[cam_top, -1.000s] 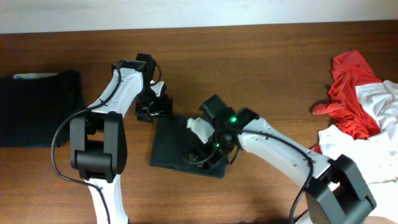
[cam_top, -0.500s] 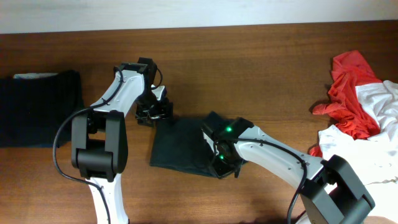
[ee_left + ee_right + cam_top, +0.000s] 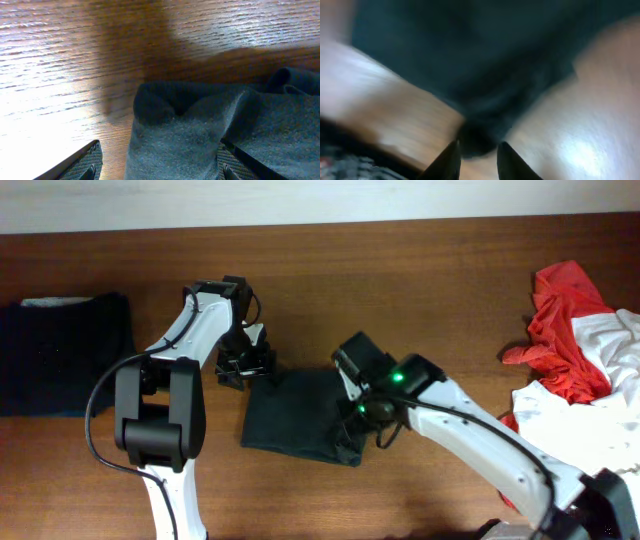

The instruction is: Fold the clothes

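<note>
A: Where is there room to move?

B: The table is bare wood across its far half, and also between the centre and the right edge. A black folded garment lies at the left edge. At the right edge a red and white heap spills out of view.

A: And the piece in the middle?

B: A dark folded garment, roughly square, lies towards the front, well apart from the other two. Its far left corner is bunched into soft ridges.

A: The arms?

B: The left gripper sits at that far left corner. Its fingers stand wide with the bunched cloth between them, not closed on it. The right gripper is at the right front corner, with a narrow gap between its fingers. That wrist picture is too blurred to tell whether they pinch any cloth.
</note>
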{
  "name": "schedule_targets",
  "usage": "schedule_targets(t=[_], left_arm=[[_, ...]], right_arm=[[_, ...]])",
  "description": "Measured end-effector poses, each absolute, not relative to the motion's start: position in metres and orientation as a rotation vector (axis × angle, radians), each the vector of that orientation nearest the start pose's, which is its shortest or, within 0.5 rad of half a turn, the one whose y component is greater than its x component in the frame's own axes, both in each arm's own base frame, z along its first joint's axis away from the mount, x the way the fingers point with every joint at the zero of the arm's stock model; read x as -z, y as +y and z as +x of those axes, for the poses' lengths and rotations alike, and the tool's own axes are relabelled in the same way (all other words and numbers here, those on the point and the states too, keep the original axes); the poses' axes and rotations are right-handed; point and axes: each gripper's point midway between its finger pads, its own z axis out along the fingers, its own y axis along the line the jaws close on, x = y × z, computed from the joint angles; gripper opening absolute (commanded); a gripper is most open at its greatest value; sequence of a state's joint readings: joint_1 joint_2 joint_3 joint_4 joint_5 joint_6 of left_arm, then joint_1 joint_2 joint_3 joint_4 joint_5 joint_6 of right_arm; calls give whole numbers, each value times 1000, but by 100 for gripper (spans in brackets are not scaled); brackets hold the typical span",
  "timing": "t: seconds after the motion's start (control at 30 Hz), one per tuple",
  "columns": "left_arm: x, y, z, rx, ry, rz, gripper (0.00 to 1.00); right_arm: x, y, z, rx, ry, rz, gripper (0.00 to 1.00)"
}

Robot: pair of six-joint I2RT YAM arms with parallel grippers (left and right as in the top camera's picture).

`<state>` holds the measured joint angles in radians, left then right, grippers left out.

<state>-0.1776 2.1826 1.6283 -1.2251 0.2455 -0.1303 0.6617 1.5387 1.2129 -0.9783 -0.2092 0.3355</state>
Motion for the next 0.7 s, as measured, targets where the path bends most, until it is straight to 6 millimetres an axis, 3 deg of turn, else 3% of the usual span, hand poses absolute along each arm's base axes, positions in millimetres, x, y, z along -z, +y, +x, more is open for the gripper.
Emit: schedule_targets(t=[0.03,0.1,0.23,0.3,0.4,0.5,0.6,0.7], left_arm=[[-16,-105,349,355,3365,36,73],[-16,-105,349,354,3362,37,73],[-16,-105,350,350,3357,38,73],[-16,-105,350,350,3357,38,73],[-16,-104,350,349,3359,38,74],[-17,-104,345,346,3381,34,73],[-20,-102,333,338,3432,24,73],[-26,-93,312,270,3527,18,69]], right_arm=[[-129,237,238,-523,2892,-558,28],[-120,242,233,-562,2925,-596,28],[-65,236,215,-508,3124,-622,28],[-40,217,193,-403,3275,-617,28],[-35,189,182,-175,3362,-564,30],[-33,158,191,114,3344,-458,31],[-33,141,204,200,3324,-348,30],[-37,110,218,259,3330,-151,29]])
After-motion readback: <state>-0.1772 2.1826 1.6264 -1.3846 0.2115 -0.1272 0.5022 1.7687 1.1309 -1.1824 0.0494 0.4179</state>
